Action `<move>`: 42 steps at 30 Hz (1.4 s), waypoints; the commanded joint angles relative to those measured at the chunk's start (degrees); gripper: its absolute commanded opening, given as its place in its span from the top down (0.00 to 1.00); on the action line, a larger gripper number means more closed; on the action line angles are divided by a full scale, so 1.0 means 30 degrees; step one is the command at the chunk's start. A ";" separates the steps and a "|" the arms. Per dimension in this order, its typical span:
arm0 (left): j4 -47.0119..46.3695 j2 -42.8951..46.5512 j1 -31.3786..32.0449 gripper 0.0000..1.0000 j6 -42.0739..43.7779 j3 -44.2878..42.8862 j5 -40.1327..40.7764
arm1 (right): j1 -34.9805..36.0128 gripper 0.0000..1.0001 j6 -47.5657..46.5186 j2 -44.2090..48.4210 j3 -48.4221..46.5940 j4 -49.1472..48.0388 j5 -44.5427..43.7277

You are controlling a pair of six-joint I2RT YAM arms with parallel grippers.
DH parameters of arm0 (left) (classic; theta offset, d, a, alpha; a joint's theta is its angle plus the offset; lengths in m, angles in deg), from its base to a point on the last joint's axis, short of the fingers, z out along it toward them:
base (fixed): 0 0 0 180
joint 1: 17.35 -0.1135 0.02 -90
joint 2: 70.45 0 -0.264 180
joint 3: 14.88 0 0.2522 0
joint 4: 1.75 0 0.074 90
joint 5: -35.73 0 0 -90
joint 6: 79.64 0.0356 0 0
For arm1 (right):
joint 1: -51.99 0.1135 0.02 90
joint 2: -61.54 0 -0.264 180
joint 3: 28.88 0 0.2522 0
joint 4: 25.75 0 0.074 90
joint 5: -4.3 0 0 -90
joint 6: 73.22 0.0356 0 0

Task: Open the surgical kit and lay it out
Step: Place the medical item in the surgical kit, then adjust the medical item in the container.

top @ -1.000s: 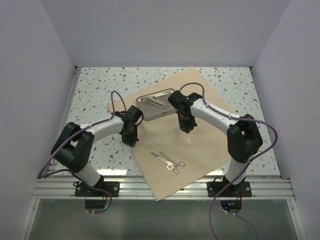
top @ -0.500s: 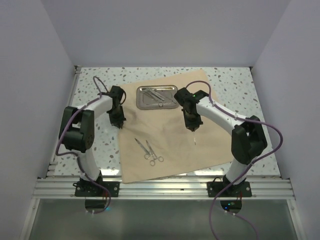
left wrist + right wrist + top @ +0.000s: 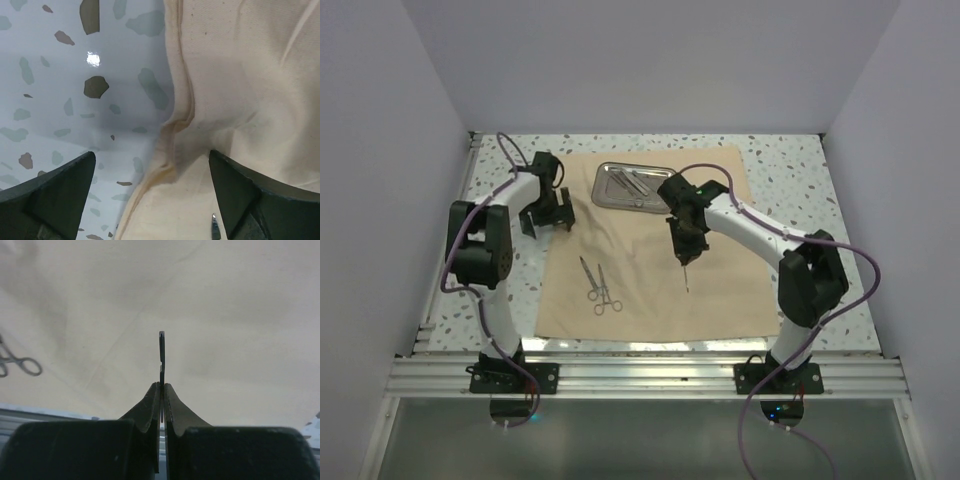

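The tan cloth wrap [image 3: 720, 290] lies spread flat on the table. The steel tray [image 3: 634, 187] sits at its far edge with slim instruments in it. Scissors and forceps [image 3: 597, 286] lie side by side on the left half of the wrap. My left gripper [image 3: 546, 216] is open over the wrap's left edge [image 3: 176, 125], one finger [image 3: 55, 192] over the table and the other over the cloth, holding nothing. My right gripper [image 3: 684, 255] is shut on a slim metal instrument [image 3: 161, 352], which points down over the middle of the wrap. Ring handles [image 3: 22, 364] show at the left of the right wrist view.
The speckled tabletop [image 3: 505, 290] borders the wrap on the left, right and far sides. White walls enclose the table on three sides. A metal rail [image 3: 640, 375] runs along the near edge by the arm bases.
My left gripper went from shut to open, letting go of the wrap's left edge after dragging it left and square. The right gripper shifted slightly left, still holding the instrument.
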 commanded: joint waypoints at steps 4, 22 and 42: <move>0.1361 0.2990 -0.0020 0.00 -0.0402 -0.2837 0.1094 | 0.0668 1.00 0.1656 -0.0987 -0.0708 -0.2526 0.4042; 0.1072 0.3813 0.1004 0.08 0.0008 -0.6626 -0.0750 | -0.0004 0.24 0.0486 -0.4583 -0.8511 -0.1328 0.1760; 0.0161 0.8765 0.3289 0.13 -0.0490 0.0641 -0.1162 | -0.3374 0.43 -0.1300 -1.6602 -2.2095 -0.3787 -0.0466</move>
